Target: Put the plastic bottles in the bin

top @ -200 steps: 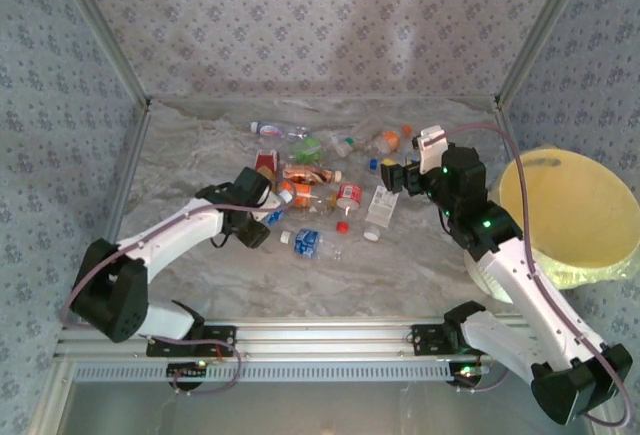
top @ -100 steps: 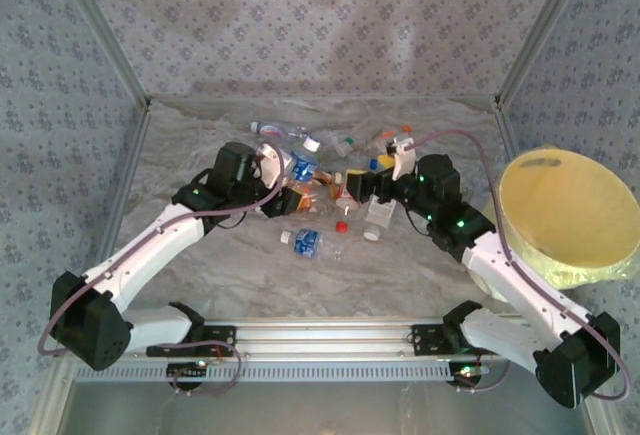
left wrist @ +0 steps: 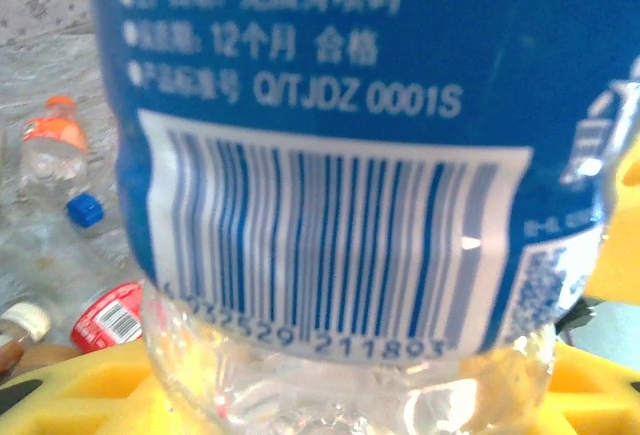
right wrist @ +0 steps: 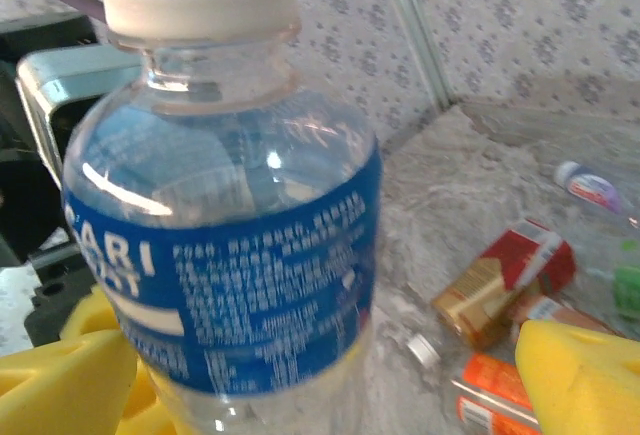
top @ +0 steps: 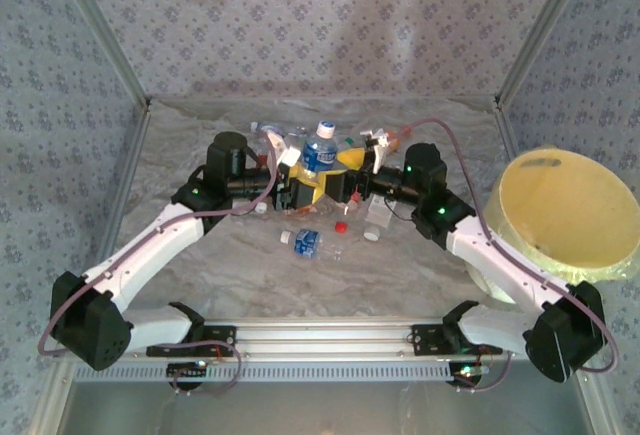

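Left gripper clamped, right gripper spread wide

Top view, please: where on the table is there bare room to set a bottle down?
Bare: the near strip of table, between the arm bases and the lone blue-label bottle. Crowded: the bottle pile at centre back.

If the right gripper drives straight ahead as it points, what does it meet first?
The blue-label bottle, held upright by the left gripper, apparently just ahead of the right gripper's open fingers.
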